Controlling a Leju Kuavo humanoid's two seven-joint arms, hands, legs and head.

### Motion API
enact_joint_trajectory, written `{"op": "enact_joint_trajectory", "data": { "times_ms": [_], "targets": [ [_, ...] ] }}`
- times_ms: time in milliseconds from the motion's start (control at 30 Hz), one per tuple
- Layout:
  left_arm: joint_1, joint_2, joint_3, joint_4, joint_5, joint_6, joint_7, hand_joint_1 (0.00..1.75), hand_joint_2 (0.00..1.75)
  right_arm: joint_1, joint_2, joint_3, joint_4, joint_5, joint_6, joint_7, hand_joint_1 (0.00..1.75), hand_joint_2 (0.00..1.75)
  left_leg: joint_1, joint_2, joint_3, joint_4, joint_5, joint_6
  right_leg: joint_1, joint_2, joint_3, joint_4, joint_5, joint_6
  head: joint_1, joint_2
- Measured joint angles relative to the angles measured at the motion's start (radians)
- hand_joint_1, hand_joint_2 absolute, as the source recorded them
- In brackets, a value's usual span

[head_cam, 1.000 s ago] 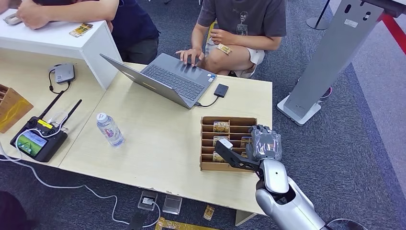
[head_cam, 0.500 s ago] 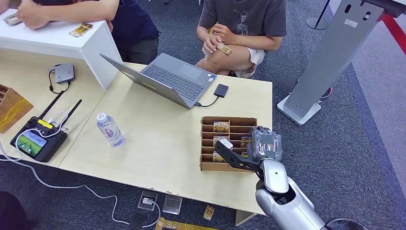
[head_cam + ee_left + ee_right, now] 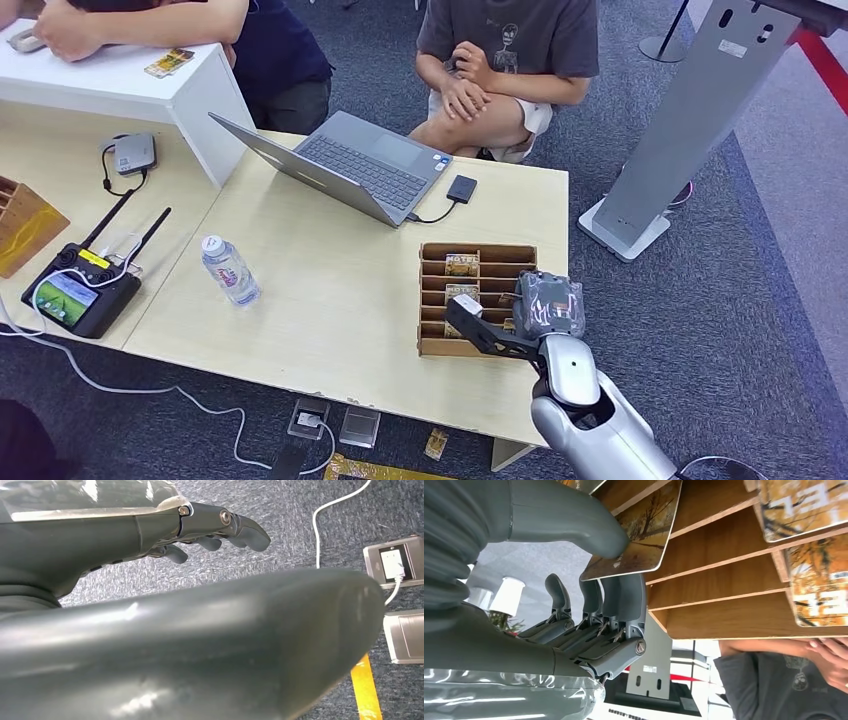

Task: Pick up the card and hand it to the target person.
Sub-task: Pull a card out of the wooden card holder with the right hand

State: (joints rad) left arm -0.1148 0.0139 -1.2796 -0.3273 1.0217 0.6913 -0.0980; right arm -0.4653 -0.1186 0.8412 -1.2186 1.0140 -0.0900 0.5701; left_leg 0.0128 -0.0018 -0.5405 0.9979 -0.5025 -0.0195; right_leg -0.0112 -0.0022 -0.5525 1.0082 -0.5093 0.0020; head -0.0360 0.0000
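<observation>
One card (image 3: 636, 535) is pinched between the thick thumb and the dark fingers (image 3: 624, 597) of the right hand (image 3: 548, 304), and it sits at the near right end of the wooden card rack (image 3: 432, 296), its far end seemingly among the slats. From the right wrist view the thumb presses on the printed face near the card's corner while the fingers back it from the other side, so the grip looks narrow and close to the edge. My judgement is that the step in hand is drawing this card free of its slot; to do it well, the hand should pull along the line of the slats rather than across them, keep the pinch firm so the thin card does not pivot around the thumb, and lift clear of the rack's wall before swinging toward the seated person (image 3: 505, 40) beyond the table (image 3: 330, 290). The neighbouring cards (image 3: 462, 264) lie in slots just beside it and could be dragged or tipped if the wrist twists early. As for pose, the right arm rises from below at the table's near right corner, forearm upright, the hand bent over the rack's right end with its back turned upward. The left hand (image 3: 150, 535) hangs low over the carpet, holding nothing, its fingers loosely extended and apart. The person sits behind the laptop (image 3: 345, 160) with one hand on one knee and the other held up near the chest, not yet reaching out.
</observation>
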Motion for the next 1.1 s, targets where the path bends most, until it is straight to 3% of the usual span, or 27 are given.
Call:
{"op": "enact_joint_trajectory", "data": {
  "times_ms": [600,733,1100],
  "targets": [
    [0.000,-0.002,0.000,0.003,0.000,0.000,0.000,0.00,0.00,0.004,0.003,0.000,0.000,0.000,0.000,0.000,1.30,1.75,0.000,0.000,0.001,0.000,0.000,0.000,0.000,0.000,0.001,0.000,0.000,0.000,0.000,0.000],
    [0.000,-0.003,-0.001,0.006,-0.005,-0.006,0.012,0.00,0.00,0.007,0.006,0.000,0.000,0.000,0.002,-0.003,1.46,1.75,0.000,0.000,0.001,0.000,0.000,0.000,0.000,0.000,0.001,0.000,0.000,0.000,0.000,0.000],
    [0.000,-0.004,-0.001,0.010,-0.019,-0.015,0.009,0.00,0.00,0.014,-0.008,-0.016,-0.104,0.013,-0.001,-0.015,1.50,1.75,0.000,0.000,0.000,0.000,0.000,0.000,0.000,0.000,0.000,0.000,0.000,0.000,0.000,0.000]
  ]
}}
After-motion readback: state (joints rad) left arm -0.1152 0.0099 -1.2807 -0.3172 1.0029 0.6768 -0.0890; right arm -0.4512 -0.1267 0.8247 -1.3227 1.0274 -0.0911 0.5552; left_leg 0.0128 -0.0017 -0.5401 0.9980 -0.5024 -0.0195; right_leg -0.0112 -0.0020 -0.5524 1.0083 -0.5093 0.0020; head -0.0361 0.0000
